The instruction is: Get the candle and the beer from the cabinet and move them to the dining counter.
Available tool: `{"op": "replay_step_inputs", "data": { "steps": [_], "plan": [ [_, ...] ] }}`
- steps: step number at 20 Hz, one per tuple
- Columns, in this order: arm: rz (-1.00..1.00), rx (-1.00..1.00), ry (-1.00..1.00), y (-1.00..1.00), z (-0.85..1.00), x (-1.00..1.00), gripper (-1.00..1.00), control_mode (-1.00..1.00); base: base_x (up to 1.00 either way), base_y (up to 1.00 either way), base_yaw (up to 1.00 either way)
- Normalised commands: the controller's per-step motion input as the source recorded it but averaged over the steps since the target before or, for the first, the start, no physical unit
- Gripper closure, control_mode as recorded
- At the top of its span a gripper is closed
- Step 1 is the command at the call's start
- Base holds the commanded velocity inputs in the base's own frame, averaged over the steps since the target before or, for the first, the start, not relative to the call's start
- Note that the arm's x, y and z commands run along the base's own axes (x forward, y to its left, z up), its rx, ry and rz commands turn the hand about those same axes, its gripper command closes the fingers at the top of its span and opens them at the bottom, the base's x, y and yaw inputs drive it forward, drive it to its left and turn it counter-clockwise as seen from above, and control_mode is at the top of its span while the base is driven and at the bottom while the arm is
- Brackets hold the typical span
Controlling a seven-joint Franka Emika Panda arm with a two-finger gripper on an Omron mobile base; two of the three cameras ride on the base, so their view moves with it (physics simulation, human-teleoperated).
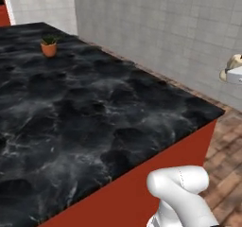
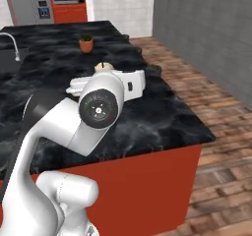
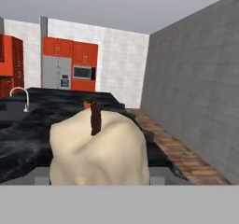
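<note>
Cream candle (image 3: 99, 148) sits clamped in the gripper (image 2: 101, 68) above the black marble table (image 1: 85, 112); releasing from height risks it toppling or rolling.

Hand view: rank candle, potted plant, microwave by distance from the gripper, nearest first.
1. candle, right at the gripper, between its fingers.
2. potted plant, behind the candle, farther down the dining counter.
3. microwave, on the far wall.

white arm bent at the elbow and reached out level, gripper (image 2: 101, 68) out front, jaws partway closed round the candle (image 3: 99, 148), wrist roughly horizontal
</note>
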Motion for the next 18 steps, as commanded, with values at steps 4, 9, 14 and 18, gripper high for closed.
{"op": "replay_step_inputs", "data": {
  "steps": [4, 9, 14, 18],
  "plan": [
    [0.0, 0.0, 0.0, 0.0, 0.0, 0.0, 1.0, 1.0, 0.52, -0.96, 0.09],
    [0.0, 0.0, 0.0, 0.0, 0.0, 0.0, 1.0, 1.0, 0.55, -0.96, 0.12],
    [0.0, 0.0, 0.0, 0.0, 0.0, 0.0, 1.0, 1.0, 0.6, -0.95, 0.15],
    [0.0, 0.0, 0.0, 0.0, 0.0, 0.0, 1.0, 1.0, 0.69, -0.9, 0.16]
  ]
}}
